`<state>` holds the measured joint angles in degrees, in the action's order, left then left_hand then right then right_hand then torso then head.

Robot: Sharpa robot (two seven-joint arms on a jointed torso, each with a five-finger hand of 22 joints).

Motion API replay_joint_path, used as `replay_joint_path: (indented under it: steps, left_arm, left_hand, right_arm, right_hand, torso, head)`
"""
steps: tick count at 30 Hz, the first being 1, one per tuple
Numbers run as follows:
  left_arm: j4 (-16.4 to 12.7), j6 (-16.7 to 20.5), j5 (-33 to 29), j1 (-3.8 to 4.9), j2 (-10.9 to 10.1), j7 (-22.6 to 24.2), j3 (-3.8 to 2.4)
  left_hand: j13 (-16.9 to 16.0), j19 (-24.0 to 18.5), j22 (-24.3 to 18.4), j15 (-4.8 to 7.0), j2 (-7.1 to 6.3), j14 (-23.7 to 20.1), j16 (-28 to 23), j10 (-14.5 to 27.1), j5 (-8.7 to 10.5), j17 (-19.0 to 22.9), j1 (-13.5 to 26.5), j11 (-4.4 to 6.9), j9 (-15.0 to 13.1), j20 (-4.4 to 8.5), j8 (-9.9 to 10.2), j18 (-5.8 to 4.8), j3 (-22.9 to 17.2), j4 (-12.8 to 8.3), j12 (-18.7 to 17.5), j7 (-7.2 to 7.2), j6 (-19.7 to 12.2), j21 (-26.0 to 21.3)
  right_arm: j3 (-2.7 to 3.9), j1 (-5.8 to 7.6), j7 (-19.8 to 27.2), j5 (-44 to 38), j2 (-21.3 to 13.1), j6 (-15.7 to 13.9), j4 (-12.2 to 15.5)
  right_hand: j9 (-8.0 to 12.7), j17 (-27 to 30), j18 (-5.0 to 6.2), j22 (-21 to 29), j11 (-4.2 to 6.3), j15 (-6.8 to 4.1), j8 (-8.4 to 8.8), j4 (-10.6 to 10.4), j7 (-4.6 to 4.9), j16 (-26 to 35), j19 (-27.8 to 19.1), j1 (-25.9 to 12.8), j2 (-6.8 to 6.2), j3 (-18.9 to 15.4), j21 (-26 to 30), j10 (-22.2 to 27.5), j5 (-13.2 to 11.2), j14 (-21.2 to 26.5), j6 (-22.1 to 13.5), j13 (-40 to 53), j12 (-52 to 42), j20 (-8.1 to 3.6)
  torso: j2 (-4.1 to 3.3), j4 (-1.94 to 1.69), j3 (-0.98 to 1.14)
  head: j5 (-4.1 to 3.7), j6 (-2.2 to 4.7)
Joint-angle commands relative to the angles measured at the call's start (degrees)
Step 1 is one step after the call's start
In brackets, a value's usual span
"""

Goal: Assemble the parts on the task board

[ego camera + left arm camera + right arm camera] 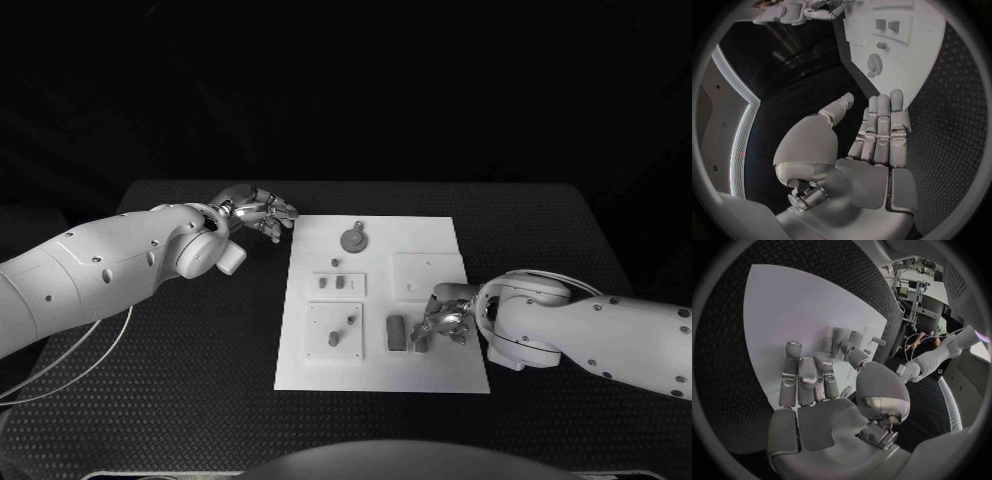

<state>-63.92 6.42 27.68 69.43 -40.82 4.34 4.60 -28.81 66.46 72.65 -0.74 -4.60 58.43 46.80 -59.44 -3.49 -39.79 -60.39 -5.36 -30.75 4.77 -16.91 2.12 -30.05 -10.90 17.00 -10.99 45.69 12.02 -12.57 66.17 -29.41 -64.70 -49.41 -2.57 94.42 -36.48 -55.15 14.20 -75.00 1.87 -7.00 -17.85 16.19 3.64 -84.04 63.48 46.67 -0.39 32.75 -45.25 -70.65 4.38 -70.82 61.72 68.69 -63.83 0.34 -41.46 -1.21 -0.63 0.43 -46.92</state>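
The white task board (pixel 433 370) lies mid-table. On it are a round grey disc (pixel 353 238) at the far end, a small peg (pixel 335 263), two small pieces (pixel 338 284) in a raised panel, and a grey block (pixel 395 332). My right hand (pixel 444 325) is low over the board's near right part, just right of the block. Its thumb and a finger (pixel 825 360) reach small upright grey pieces (pixel 837 334); a pinch cannot be made out. My left hand (pixel 260 212) hovers off the board's far left corner, fingers (pixel 882 125) straight, thumb apart, holding nothing.
A square raised panel (pixel 428 273) sits on the board's right side, and a panel with pegs (pixel 336 330) on its near left. Black matting (pixel 188 380) surrounds the board. The left wrist view shows the disc (pixel 874 64) ahead of the fingertips.
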Motion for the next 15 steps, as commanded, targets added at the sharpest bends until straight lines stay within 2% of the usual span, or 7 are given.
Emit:
replay_joint_path:
  steps: [1,4,10,15]
  left_arm:
    - [-0.13,-0.63,0.08,0.07,-0.01,0.3,-0.03]
    - [-0.12,-0.62,0.08,0.07,0.0,0.3,-0.03]
    - [-0.15,-0.62,0.08,0.07,-0.04,0.27,-0.03]
    - [-0.17,-0.63,0.09,0.07,-0.04,0.28,-0.03]
  left_hand:
    - [-0.1,0.15,0.07,0.22,-0.08,-0.01,-0.25,1.75,0.18,-0.1,0.57,-1.16,-0.06,0.37,-0.28,2.46,-0.07,0.36,0.4,-0.29,0.05,-0.28]
    - [-0.1,0.15,0.08,0.22,-0.09,-0.01,-0.25,1.76,0.18,-0.1,0.58,-1.16,-0.06,0.37,-0.28,2.46,-0.07,0.36,0.41,-0.29,0.05,-0.28]
    - [-0.1,0.15,0.09,0.21,-0.09,0.0,-0.25,1.78,0.18,-0.11,0.58,-1.16,-0.06,0.37,-0.28,2.46,-0.07,0.36,0.44,-0.3,0.04,-0.3]
    - [-0.11,0.15,0.1,0.21,-0.1,0.0,-0.26,1.79,0.18,-0.12,0.58,-1.16,-0.06,0.37,-0.28,2.47,-0.07,0.36,0.46,-0.3,0.04,-0.31]
  right_arm:
    - [-0.02,-0.11,0.46,0.59,0.3,-0.06,-0.01]
    - [-0.02,-0.16,0.49,0.88,0.38,-0.39,-0.12]
    - [-0.02,-0.2,0.67,1.47,0.41,-1.54,-0.16]
    - [-0.02,-0.21,0.75,1.65,0.42,-1.99,-0.11]
  right_hand:
    - [0.09,0.1,0.8,-0.91,0.2,-0.42,0.34,-0.22,0.53,0.22,0.46,-0.79,-0.1,0.23,0.21,-0.05,0.2,0.02,-0.17,-0.15,0.31,-0.05]
    - [0.11,0.21,0.8,-0.89,0.15,-0.43,0.4,-0.74,0.55,0.3,0.51,-1.59,-0.56,0.29,0.31,0.11,0.21,0.1,-0.22,-0.32,0.53,-0.03]
    - [0.18,0.62,0.8,-0.84,0.08,-0.5,0.65,-3.36,0.63,0.57,0.58,-5.39,-3.28,0.48,0.72,0.82,0.22,0.43,-0.55,-0.97,1.36,-0.11]
    - [0.16,0.9,0.8,-0.89,0.06,-0.54,0.75,-4.59,0.67,0.73,0.62,-6.68,-4.62,1.17,0.9,1.11,0.21,0.68,-0.75,-1.17,1.59,-0.25]
  torso:
    - [-0.01,0.0,0.02]
    - [-0.01,-0.03,0.03]
    - [-0.03,-0.01,0.0]
    - [0.0,-0.02,-0.01]
  head:
    - [-0.03,0.06]
    - [-0.04,0.07]
    - [-0.03,0.01]
    - [-0.03,-0.01]
